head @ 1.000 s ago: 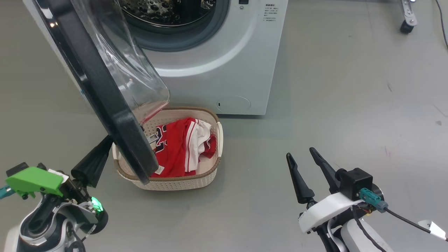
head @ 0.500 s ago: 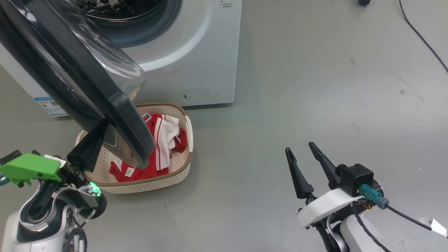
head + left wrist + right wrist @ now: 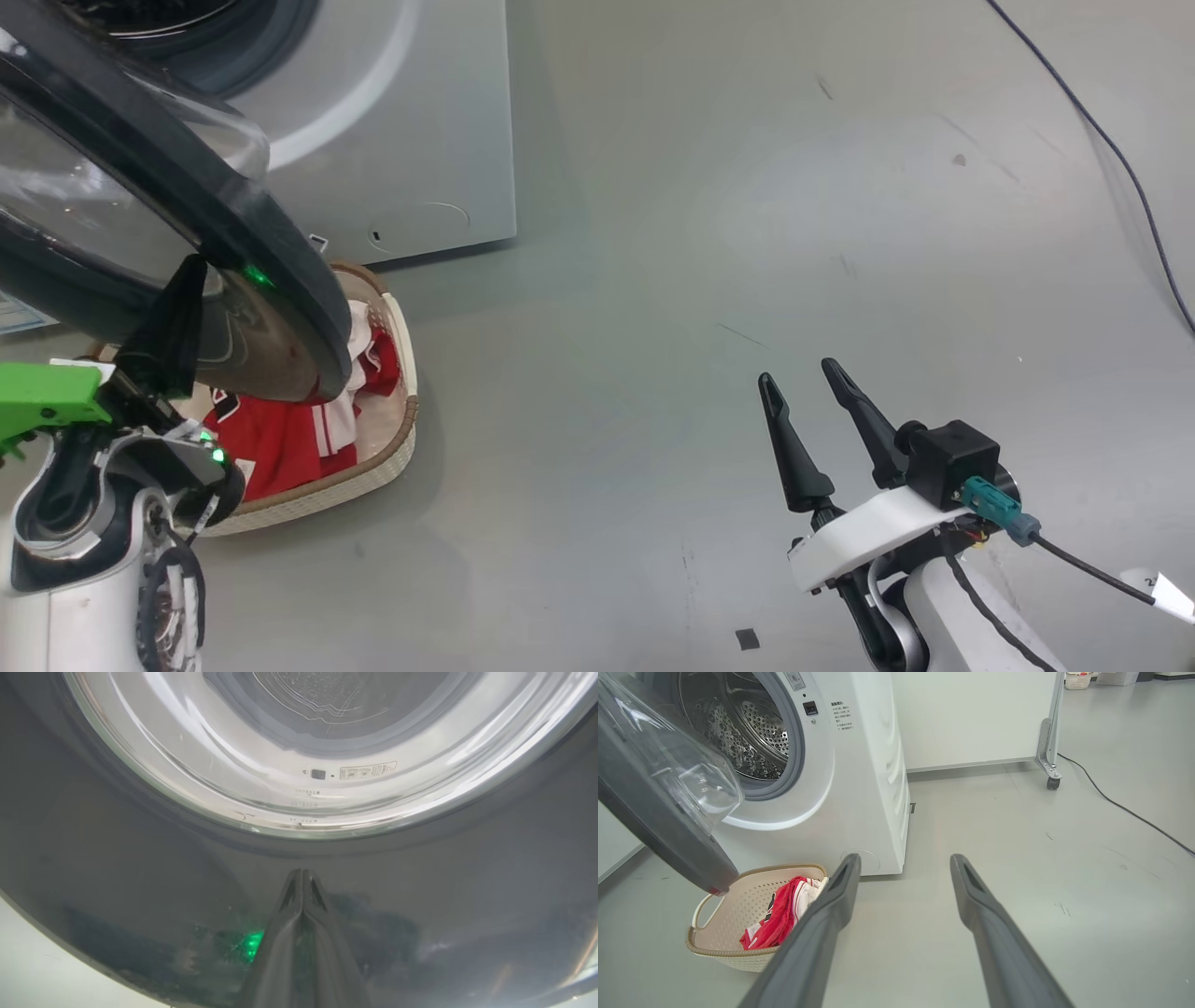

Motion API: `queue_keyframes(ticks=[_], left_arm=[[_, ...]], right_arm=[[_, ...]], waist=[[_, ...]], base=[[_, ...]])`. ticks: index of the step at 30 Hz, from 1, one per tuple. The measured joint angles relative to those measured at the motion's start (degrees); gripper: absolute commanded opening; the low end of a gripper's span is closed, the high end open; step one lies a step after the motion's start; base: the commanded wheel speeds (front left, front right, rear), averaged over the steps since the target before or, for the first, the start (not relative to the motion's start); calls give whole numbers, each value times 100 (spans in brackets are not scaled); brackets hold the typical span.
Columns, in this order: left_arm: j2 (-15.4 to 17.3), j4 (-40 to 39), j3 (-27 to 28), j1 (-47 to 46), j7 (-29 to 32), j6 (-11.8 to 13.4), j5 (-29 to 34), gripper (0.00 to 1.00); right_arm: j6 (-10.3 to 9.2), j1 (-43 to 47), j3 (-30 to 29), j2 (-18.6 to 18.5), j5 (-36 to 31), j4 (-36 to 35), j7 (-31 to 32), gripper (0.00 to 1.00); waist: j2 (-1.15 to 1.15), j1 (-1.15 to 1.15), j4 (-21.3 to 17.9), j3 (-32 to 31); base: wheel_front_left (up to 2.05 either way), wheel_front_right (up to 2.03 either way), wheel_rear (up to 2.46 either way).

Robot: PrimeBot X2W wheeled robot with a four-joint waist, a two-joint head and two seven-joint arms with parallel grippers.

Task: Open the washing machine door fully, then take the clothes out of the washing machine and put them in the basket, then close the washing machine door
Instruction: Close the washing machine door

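Head view, far left: the left gripper (image 3: 189,273), its two long dark fingers pressed together and holding nothing, has its tips at the outer face of the large round washing machine door with a glossy black rim and bulging clear glass centre (image 3: 271,289). Whether they press on it is hard to tell. The door stands partly open, hanging over the small cream perforated plastic basket with a brown woven-look rim (image 3: 373,471). The red sports clothes with white stripes (image 3: 280,439) already lie in the basket, half covered by the door. The big white front-loading washing machine (image 3: 420,140) is cut off at the top. Its steel perforated drum (image 3: 752,732) looks empty in the right wrist view, though the door hides its lower part. Judging by this, only closing remains. At the right, the right gripper (image 3: 794,371) hangs over bare floor, fingers apart, empty.
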Motion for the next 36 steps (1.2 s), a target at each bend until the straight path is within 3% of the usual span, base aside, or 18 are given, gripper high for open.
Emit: queue_keyframes(ticks=[14, 24, 36], left_arm=[[-12, 488, -113, -755, -605, 0, 192, 0], [-25, 815, -88, -1193, -1107, 0, 470, 0], [-51, 1139, -299, -1583, -1238, -1, 550, 0]], right_arm=[[0, -30, -41, 37, 34, -53, -1, 100], [0, -30, -18, 63, 49, -82, -1, 100], [-4, -36, -204, 96, 86, -197, -1, 100]], waist=[[0, 0, -662, 328], [0, 0, -884, 520], [0, 0, -933, 724]], base=[[0, 0, 0], [0, 0, 0], [0, 0, 0]])
